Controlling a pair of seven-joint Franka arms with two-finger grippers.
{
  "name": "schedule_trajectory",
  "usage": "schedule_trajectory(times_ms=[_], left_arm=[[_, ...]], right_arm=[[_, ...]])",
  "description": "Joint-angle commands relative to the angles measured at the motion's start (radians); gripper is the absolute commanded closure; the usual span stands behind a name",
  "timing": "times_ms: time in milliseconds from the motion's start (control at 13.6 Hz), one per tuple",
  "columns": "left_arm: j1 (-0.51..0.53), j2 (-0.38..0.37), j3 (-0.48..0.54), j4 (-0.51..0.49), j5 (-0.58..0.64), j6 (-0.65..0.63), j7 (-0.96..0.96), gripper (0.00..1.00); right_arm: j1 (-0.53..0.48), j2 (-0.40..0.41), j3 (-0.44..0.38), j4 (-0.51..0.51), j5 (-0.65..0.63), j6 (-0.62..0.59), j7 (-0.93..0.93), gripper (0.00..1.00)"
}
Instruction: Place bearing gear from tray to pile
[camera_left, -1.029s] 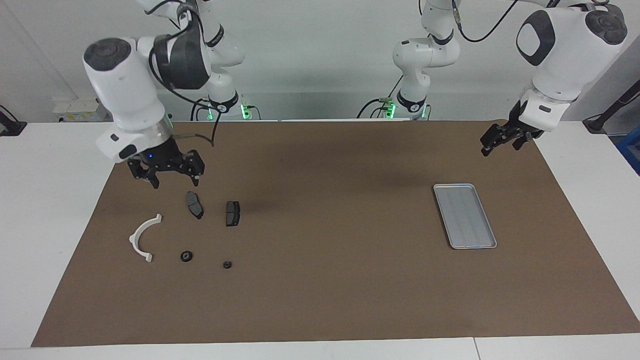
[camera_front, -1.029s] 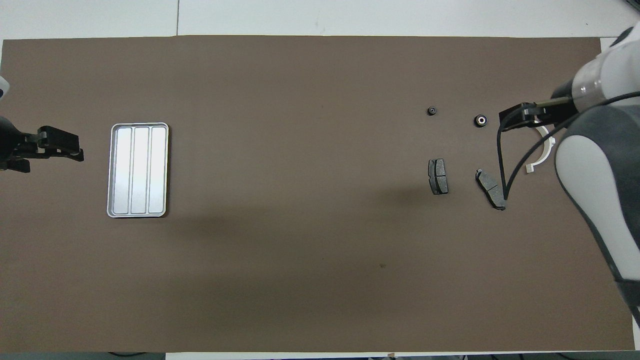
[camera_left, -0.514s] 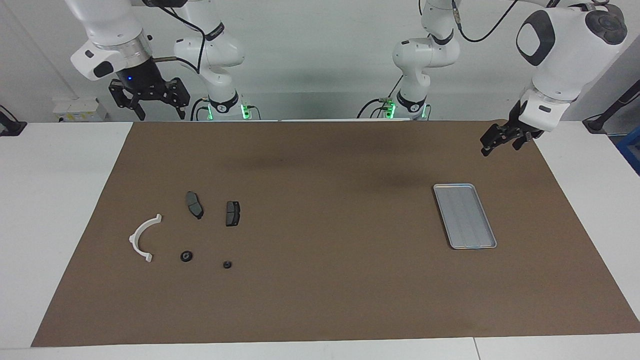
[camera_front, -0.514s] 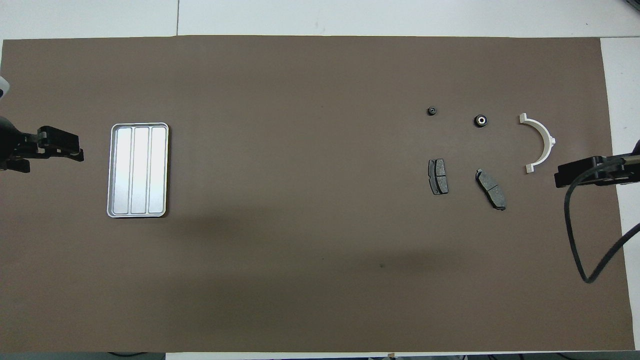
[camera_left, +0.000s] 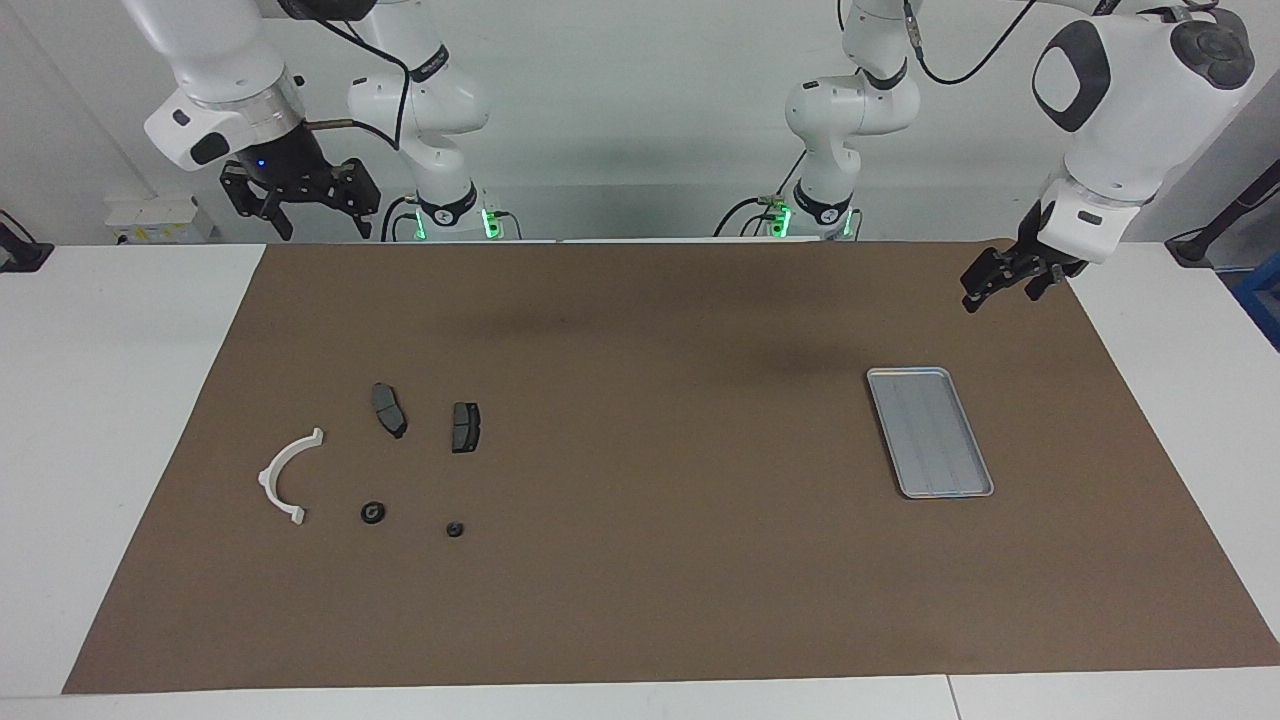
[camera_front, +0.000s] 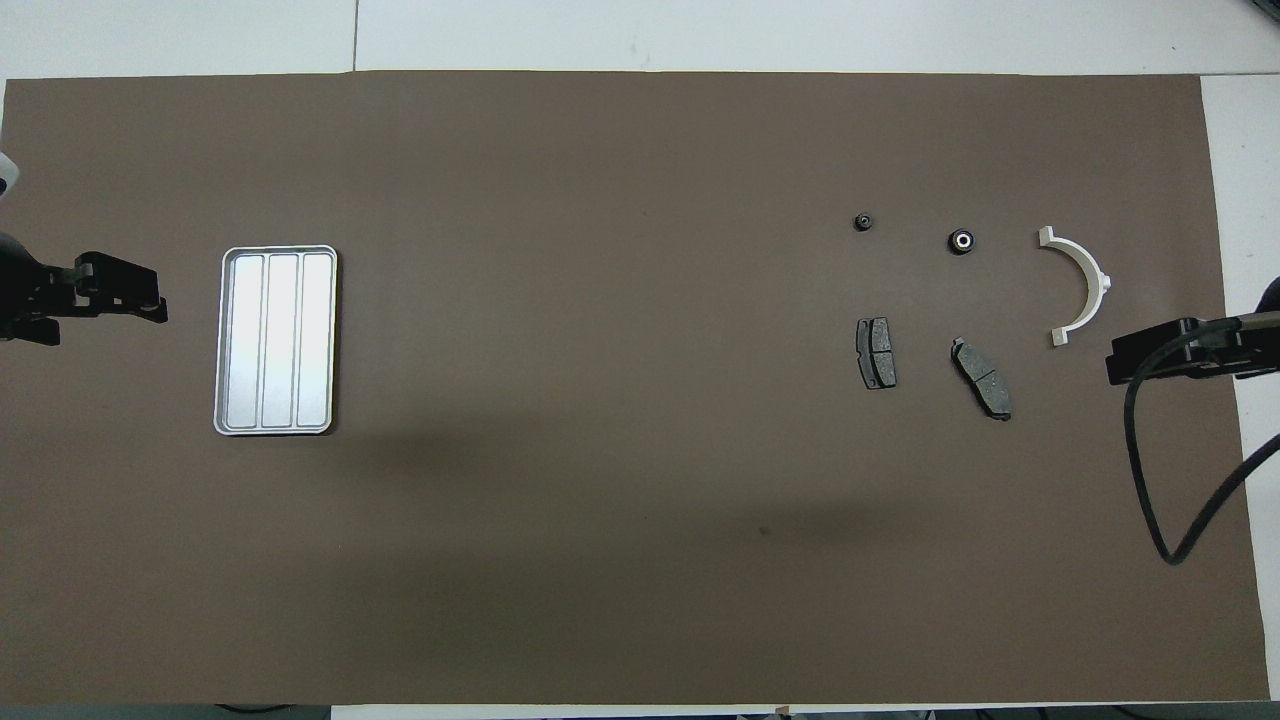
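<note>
The silver tray (camera_left: 930, 431) lies empty on the brown mat toward the left arm's end; it also shows in the overhead view (camera_front: 276, 340). The pile lies toward the right arm's end: a white half-ring (camera_left: 285, 477), two dark brake-pad plates (camera_left: 389, 409) (camera_left: 465, 427), and two small black round bearing gears (camera_left: 372, 513) (camera_left: 455, 529). The overhead view shows the gears (camera_front: 961, 240) (camera_front: 864, 222) too. My right gripper (camera_left: 315, 225) is open and empty, raised high over the middle of the mat's right-hand end. My left gripper (camera_left: 970, 298) waits, raised over the mat's edge near the tray.
The brown mat (camera_left: 660, 560) covers most of the white table. A black cable (camera_front: 1150, 480) hangs from the right arm over the mat's end. The right gripper (camera_front: 1118, 362) and the left gripper (camera_front: 158, 310) show at the mat's two ends in the overhead view.
My right gripper rose from over the pile and drew back up toward the robots' end. The parts and the left arm have not moved.
</note>
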Motion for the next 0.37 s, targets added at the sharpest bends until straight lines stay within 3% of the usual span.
schedule_trajectory(times_ms=[0, 294], left_arm=[[-0.012, -0.013, 0.012, -0.003, -0.002, -0.014, 0.003, 0.00], [-0.012, -0.013, 0.012, -0.003, -0.002, -0.014, 0.003, 0.00]], right_arm=[[-0.022, 0.009, 0.015, 0.011, 0.029, -0.008, -0.020, 0.00], [-0.019, 0.015, 0.015, 0.003, 0.029, 0.006, -0.020, 0.00]])
